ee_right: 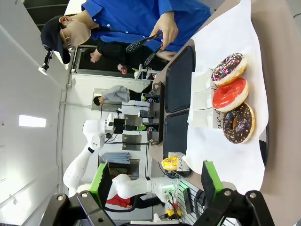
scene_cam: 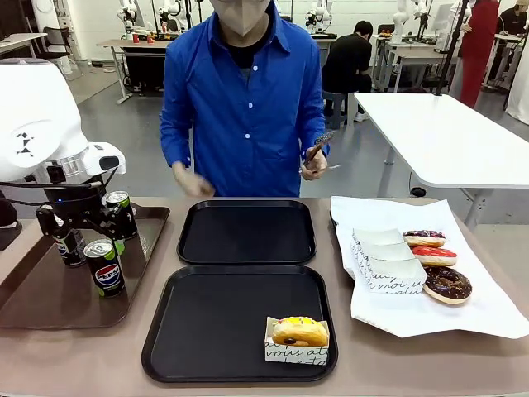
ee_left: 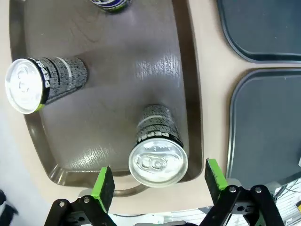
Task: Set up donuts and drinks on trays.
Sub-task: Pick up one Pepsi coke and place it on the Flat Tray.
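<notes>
Brown and glossy, a long tray point(ee_left: 117, 61) is lying at the tabletop's left edge, carrying three black Pepsi cans. The left gripper point(ee_left: 160, 182) is hovering over this tray's near right corner with its jaws spread wide, grasping nothing. One upright can point(ee_left: 158, 162) is standing directly between the green pads point(ee_left: 104, 188), with a clear gap on each side, touching neither. A second can point(ee_left: 37, 84) is standing toward the tray's left edge, well apart from the gripper. A third can point(ee_left: 110, 4) is standing toward the tray's far edge.

Two black trays are sitting in the middle of the tabletop, one behind the other. The near tray point(scene_cam: 223, 322) is holding a yellow-iced donut point(scene_cam: 300, 331) in its white sleeve at the near right corner. The far tray point(scene_cam: 246, 231) is lying just beyond it.

The right gripper point(ee_right: 155, 179) is also hanging released, jaws wide, nothing between them. Well ahead of it, a white paper point(scene_cam: 488, 306) is covering the tabletop's right edge. On it a sprinkled donut point(scene_cam: 425, 238), a red donut point(scene_cam: 434, 255) and a chocolate donut point(scene_cam: 447, 284) are lying in a row.

At the far edge, a person's hand point(scene_cam: 314, 165) is holding tongs point(scene_cam: 318, 147).
</notes>
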